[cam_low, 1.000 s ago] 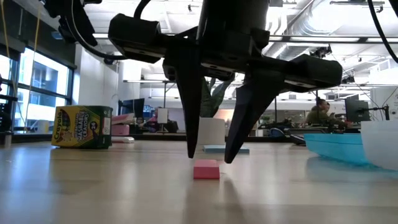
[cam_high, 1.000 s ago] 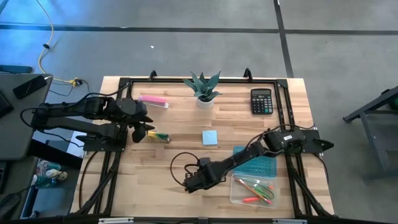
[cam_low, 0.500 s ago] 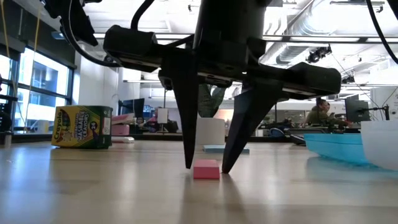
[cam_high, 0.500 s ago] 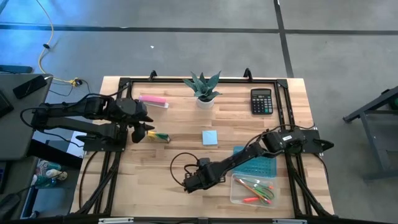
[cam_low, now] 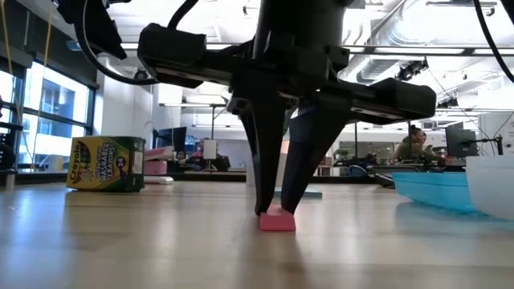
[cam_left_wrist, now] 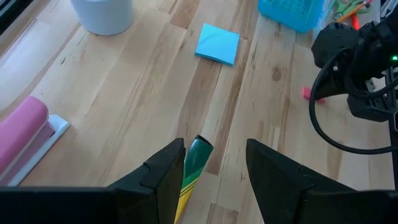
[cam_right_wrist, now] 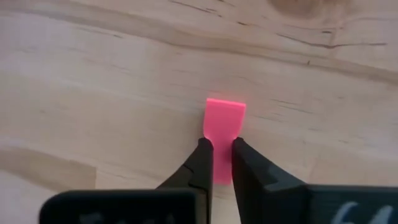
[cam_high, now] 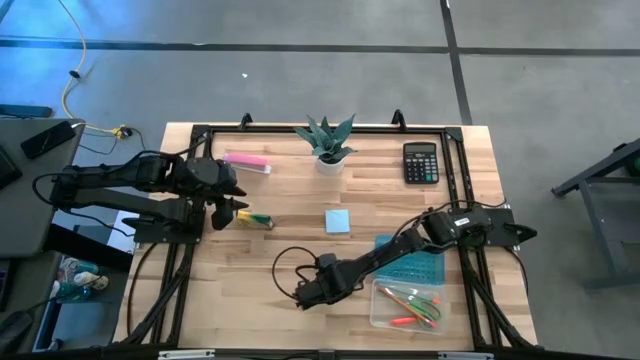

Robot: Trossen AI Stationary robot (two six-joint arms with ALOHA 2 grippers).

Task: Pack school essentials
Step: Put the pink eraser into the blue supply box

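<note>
The tiny red piece (cam_right_wrist: 225, 115) lies flat on the wood near the table's near edge, also showing as the piece (cam_low: 277, 221) in the low view. My right gripper (cam_high: 303, 293) (cam_right_wrist: 222, 163) stands over it, shut on it. The short yellow-green stick, a crayon box (cam_high: 255, 220) (cam_low: 106, 163), lies on the table's left part. My left gripper (cam_high: 232, 212) (cam_left_wrist: 214, 152) is open just beside the box (cam_left_wrist: 194, 163) and touches nothing. The light blue notepad (cam_high: 337, 221) (cam_left_wrist: 217, 43) lies flat mid-table. Orange-red pens and green-handled scissors lie in a clear box (cam_high: 405, 305). My right gripper pinches the tiny red piece's near end (cam_right_wrist: 222, 174) between its two fingertips (cam_low: 299, 172). The fingers come from above, pointing down. The piece lies flat, its underside on the table, and its far end (cam_right_wrist: 225, 109) sticks out beyond the fingers.
A blue tray (cam_high: 410, 262) lies next to the clear box at the right. Along the far side are a pink bar (cam_high: 247, 160), a potted plant (cam_high: 328, 140) and a black calculator (cam_high: 421, 162). A black cable (cam_high: 285, 262) loops beside my right arm.
My right gripper has come down over the tiny red piece, with its open fingers on either side, and then shut on it. The piece has stayed on the table, shifted slightly sideways in the low view. My left arm has kept still.
</note>
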